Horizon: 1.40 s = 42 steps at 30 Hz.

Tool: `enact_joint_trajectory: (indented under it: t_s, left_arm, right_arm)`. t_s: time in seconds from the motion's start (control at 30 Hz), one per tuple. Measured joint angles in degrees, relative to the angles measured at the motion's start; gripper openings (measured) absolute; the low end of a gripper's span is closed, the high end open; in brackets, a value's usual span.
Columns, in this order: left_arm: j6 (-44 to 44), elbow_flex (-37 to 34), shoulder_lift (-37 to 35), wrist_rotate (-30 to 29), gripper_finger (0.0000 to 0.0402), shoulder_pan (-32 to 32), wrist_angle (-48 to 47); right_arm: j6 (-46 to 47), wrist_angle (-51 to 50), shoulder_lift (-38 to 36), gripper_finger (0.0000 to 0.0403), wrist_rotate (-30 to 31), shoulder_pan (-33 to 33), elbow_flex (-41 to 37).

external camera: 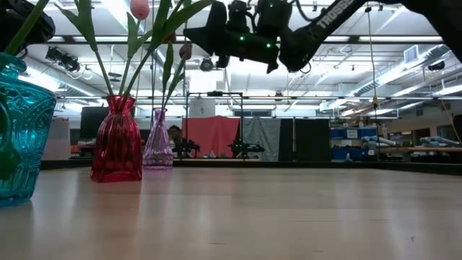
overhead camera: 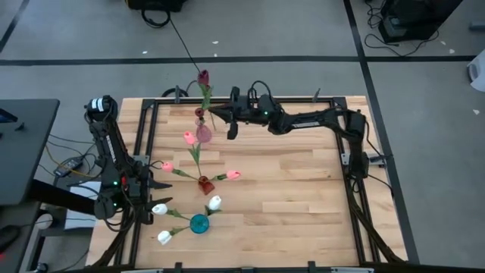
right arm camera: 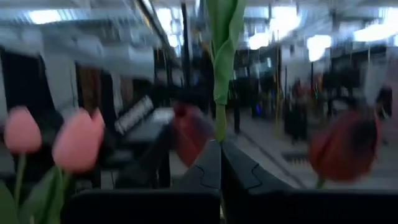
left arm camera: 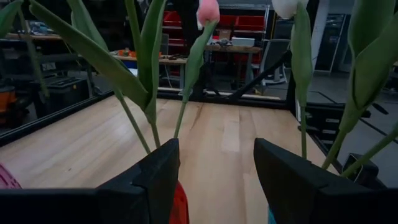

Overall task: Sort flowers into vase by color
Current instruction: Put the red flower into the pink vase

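Observation:
Three vases stand in a row: a lilac vase (overhead camera: 203, 134) farthest, a red vase (overhead camera: 205, 184) in the middle, a teal vase (overhead camera: 199, 223) nearest. Pink tulips (overhead camera: 189, 137) fan out of the red vase and white tulips (overhead camera: 214, 202) out of the teal vase. Two maroon tulips stand over the lilac vase. My right gripper (overhead camera: 214, 115) hovers just beyond the lilac vase, shut on the stem of a third maroon tulip (overhead camera: 203, 76). My left gripper (overhead camera: 161, 183) waits open, left of the red vase. My right gripper pinches the maroon tulip's green stem (right arm camera: 219, 127) between its two fingertips (right arm camera: 210, 163), coming level from the table's right with the fingers across the stem. The tulip is up off the table, its head (overhead camera: 203, 76) pointing toward the far edge. Its lower end sticks out past the fingers toward the near side.
The right half of the wooden tabletop (overhead camera: 303, 197) holds nothing. A black frame (overhead camera: 250, 98) runs around the table's edges. In the left wrist view the red vase (left arm camera: 179, 205) and tulip leaves (left arm camera: 149, 62) stand close ahead of the open fingers. A person (external camera: 175, 135) sits far behind.

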Motion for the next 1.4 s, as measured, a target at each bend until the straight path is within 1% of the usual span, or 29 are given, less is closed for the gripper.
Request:
enact_joint_trajectory:
  t_s: [0.13,0.27,0.37,0.53,0.63,0.73,0.8,0.93,1.07,1.27,1.33,1.4]
  left_arm:
    - [0.0,0.0,0.0,0.0,0.0214,0.0,0.0]
    - [2.3,0.0,0.0,0.0,0.0214,0.0,-0.2]
    - [3.3,0.0,0.0,0.0,0.0214,0.0,-0.2]
    - [-0.8,0.0,0.0,0.0,0.0214,0.0,-0.1]
    - [-1.2,0.0,0.0,0.0,0.0214,0.1,0.0]
    - [-0.9,0.0,0.0,0.0,0.0214,1.1,0.0]
    - [0.4,0.0,0.0,0.0,0.0214,2.7,-0.1]
    - [2.4,0.0,0.0,0.0,0.0214,6.2,-0.1]
    - [3.5,0.0,0.0,0.0,0.0214,9.8,-0.1]
    - [0.1,0.0,0.0,0.1,0.0214,12.0,0.0]
    - [-1.2,0.0,0.0,0.2,0.0214,12.0,0.0]
    - [-1.7,0.0,0.0,0.3,0.0214,12.0,0.1]
  right_arm:
    - [0.8,8.3,3.5,0.0004,0.9,0.8,0.1]
    - [-0.2,10.8,5.3,0.0004,1.1,1.9,0.0]
    - [-1.2,11.0,5.0,0.0004,1.4,1.6,0.0]
    - [2.5,5.9,3.1,0.0005,-4.6,-2.1,0.0]
    - [4.8,3.3,3.0,0.0005,-5.2,-4.3,0.0]
    - [5.4,3.6,3.1,0.0005,-5.8,-6.0,0.0]
    - [5.6,4.0,3.1,0.0005,-5.1,-6.7,0.0]
    - [5.0,6.9,3.2,0.0005,-1.8,-6.6,0.0]
    - [4.5,10.8,3.2,0.0005,-1.3,-6.0,0.0]
    - [3.5,11.7,3.2,0.0005,-0.5,-5.5,0.0]
    - [3.9,11.0,3.2,0.0005,-0.3,-6.6,0.0]
    - [4.5,8.1,3.2,0.0005,0.8,-8.3,0.0]
